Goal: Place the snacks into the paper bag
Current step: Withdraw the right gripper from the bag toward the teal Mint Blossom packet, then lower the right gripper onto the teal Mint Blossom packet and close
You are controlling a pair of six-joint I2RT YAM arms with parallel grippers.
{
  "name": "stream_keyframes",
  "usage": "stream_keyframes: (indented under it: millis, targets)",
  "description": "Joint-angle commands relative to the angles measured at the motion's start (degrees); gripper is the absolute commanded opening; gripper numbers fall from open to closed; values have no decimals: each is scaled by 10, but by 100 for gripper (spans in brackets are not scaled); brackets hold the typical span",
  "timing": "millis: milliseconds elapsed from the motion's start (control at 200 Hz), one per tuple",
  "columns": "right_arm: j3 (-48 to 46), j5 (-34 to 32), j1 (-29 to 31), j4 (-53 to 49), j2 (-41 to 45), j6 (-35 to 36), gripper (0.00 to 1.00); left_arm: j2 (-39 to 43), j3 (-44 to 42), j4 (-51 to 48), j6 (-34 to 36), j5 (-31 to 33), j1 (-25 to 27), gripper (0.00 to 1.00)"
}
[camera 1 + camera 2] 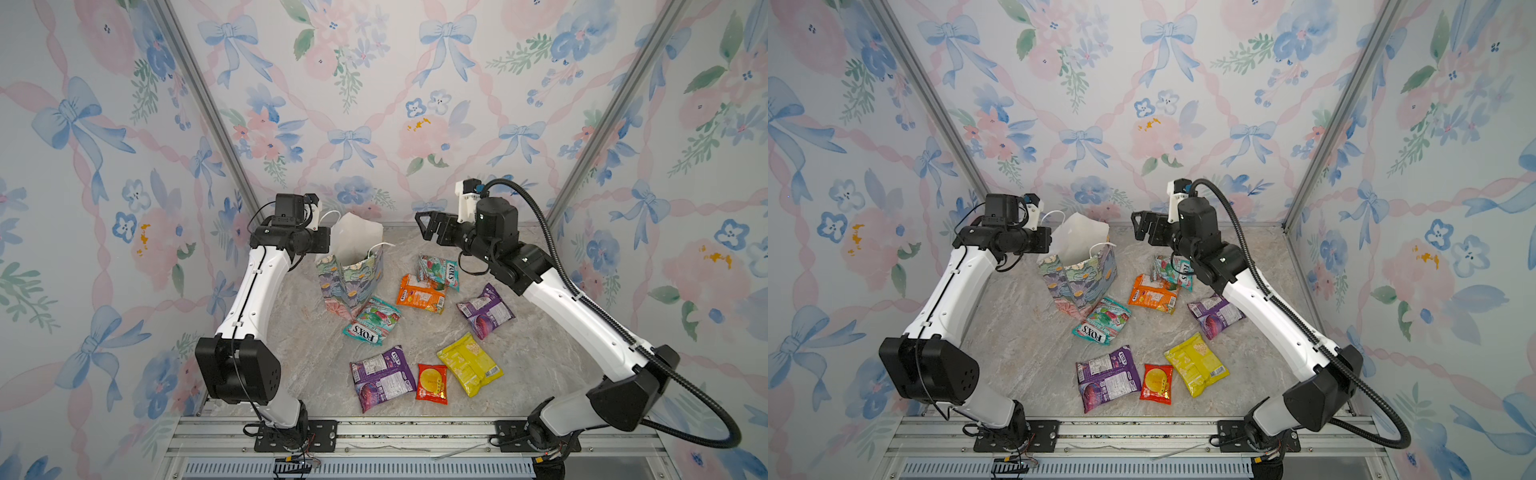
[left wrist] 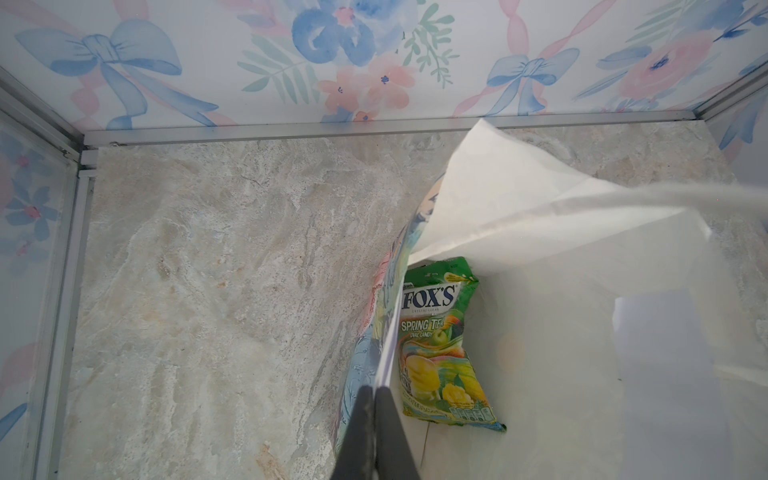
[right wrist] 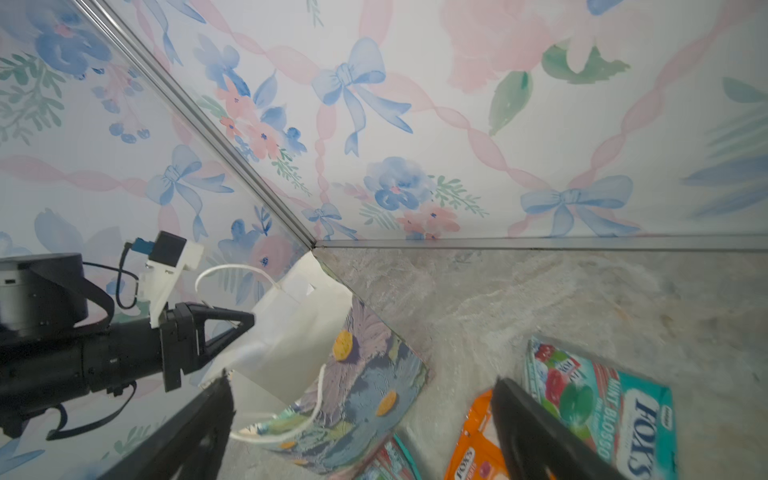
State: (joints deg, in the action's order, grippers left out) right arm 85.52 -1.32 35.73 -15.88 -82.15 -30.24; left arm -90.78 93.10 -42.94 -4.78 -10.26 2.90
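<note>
Left pincer (image 2: 376, 388) clenched on paper bag (image 1: 353, 274) wall; bag upright near bench (image 1: 316, 370) back edge, green-yellow packet (image 2: 440, 345) inside. Right pincer (image 1: 420, 227) released, empty. Next: descend on orange packet (image 1: 420, 294), pinch crimped edge.

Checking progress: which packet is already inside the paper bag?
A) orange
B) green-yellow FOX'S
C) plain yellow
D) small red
B: the left wrist view shows the green-yellow FOX'S packet lying inside the paper bag, whose edge the left gripper pinches.
</note>
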Motion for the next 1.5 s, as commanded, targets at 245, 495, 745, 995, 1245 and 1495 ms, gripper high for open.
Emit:
stream_keyframes:
  millis: [245,495,745,995,1245,1495]
  targets:
    - [-290,-3,72,-23,72,-167,99,0,-16,-12,-1,12,-7,0]
    - [-312,42,122,39,-9,-210,97,-1,-16,-12,-1,10,-7,0]
    - [-301,72,136,97,-78,-227,97,0,-17,-12,-1,11,-7,0]
    - [-289,110,140,152,-156,-269,90,-1,-18,-11,0,12,-8,0]
    - [-276,132,146,203,-212,-299,78,0,-18,-11,0,9,-10,0]
    - [-263,142,146,250,-253,-323,73,-2,-17,-12,0,7,-10,0]
